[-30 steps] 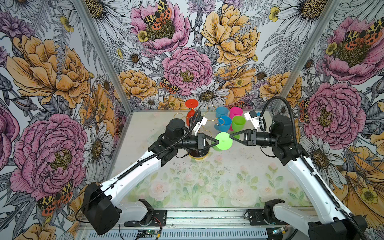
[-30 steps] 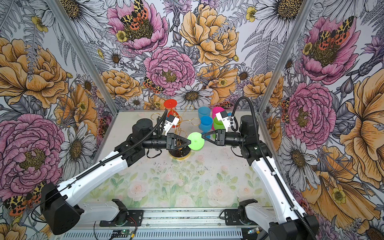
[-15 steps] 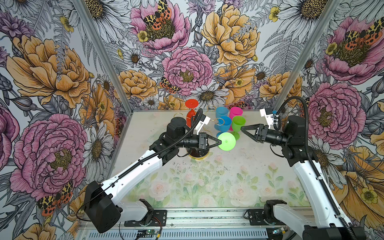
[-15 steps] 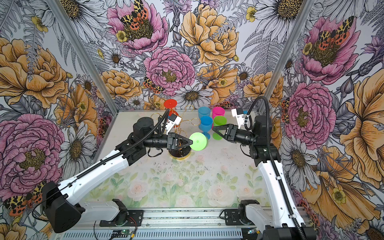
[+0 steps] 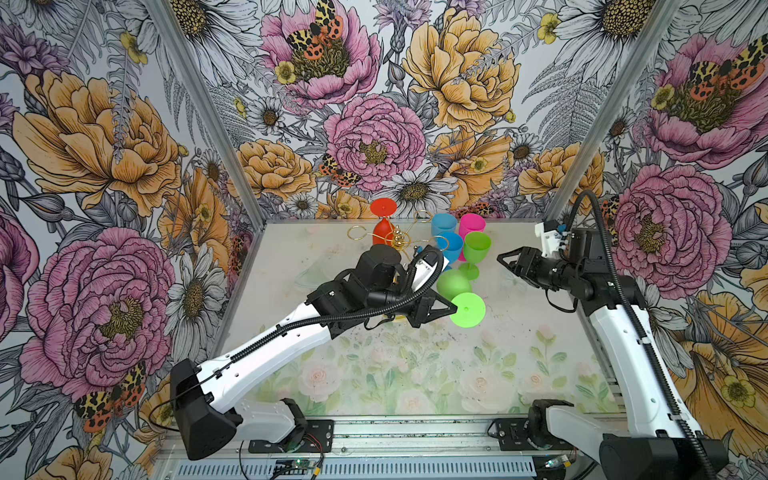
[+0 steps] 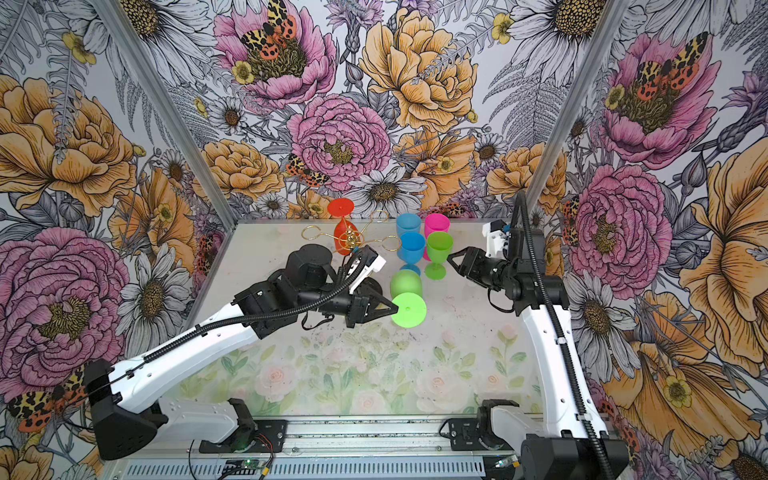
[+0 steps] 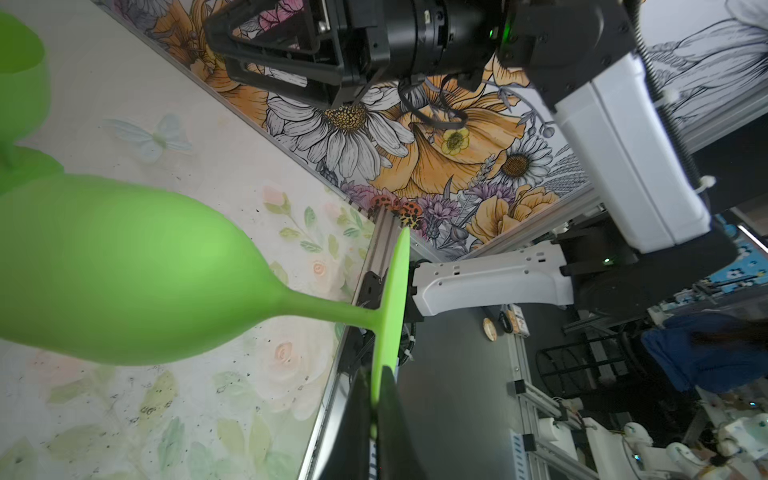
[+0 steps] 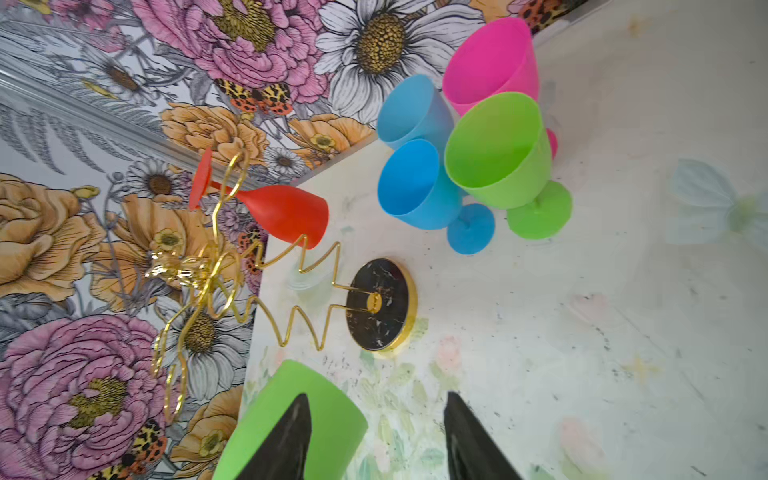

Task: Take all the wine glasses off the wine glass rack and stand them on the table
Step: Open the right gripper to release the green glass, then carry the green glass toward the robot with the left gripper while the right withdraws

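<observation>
The left gripper (image 5: 455,309) clamps the foot rim of the green wine glass (image 5: 467,311), off and just beside the wine glass rack (image 5: 398,241); the right gripper (image 5: 503,262), jaws apart and empty, hangs farther from the rack.

Left end effector (image 7: 376,409) pinches green wine glass (image 7: 124,270) foot.

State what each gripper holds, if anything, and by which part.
The left gripper pinches the bright green plastic wine glass by the rim of its round foot. The right gripper, open, holds nothing.
</observation>
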`<action>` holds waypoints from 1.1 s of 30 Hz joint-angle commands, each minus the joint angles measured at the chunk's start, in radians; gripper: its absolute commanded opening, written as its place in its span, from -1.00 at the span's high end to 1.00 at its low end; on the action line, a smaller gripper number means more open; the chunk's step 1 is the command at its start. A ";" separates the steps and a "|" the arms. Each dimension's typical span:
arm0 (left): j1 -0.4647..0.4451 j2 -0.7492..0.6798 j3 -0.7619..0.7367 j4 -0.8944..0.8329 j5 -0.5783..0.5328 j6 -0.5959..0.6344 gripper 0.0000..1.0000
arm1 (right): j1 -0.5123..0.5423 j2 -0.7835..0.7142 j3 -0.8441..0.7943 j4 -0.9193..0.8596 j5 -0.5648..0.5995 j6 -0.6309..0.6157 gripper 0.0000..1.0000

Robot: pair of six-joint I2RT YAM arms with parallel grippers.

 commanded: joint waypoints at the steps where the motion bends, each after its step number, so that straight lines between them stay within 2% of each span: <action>1: -0.026 -0.038 -0.032 -0.047 -0.158 0.219 1.00 | 0.017 0.024 0.045 -0.140 0.140 -0.096 -0.06; 3: -0.048 -0.065 -0.065 -0.047 -0.200 0.328 1.00 | 0.033 0.043 0.060 -0.163 0.146 -0.114 -0.07; 6: -0.085 -0.099 -0.122 -0.047 -0.327 0.478 1.00 | 0.072 0.075 0.084 -0.181 0.145 -0.132 -0.08; 10: -0.120 -0.111 -0.176 -0.047 -0.431 0.610 1.00 | 0.112 0.130 0.127 -0.177 0.035 -0.129 -0.08; 12: -0.143 -0.117 -0.208 -0.037 -0.461 0.680 1.00 | 0.129 0.149 0.149 -0.177 0.026 -0.127 -0.08; 15: -0.192 -0.115 -0.257 -0.014 -0.566 0.787 1.00 | 0.137 0.173 0.183 -0.177 -0.009 -0.122 -0.09; 22: -0.265 -0.101 -0.327 0.036 -0.774 0.961 1.00 | 0.182 0.217 0.232 -0.179 -0.135 -0.136 -0.09; 33: -0.343 -0.144 -0.454 0.164 -1.026 1.202 1.00 | 0.259 0.254 0.252 -0.186 -0.154 -0.147 -0.14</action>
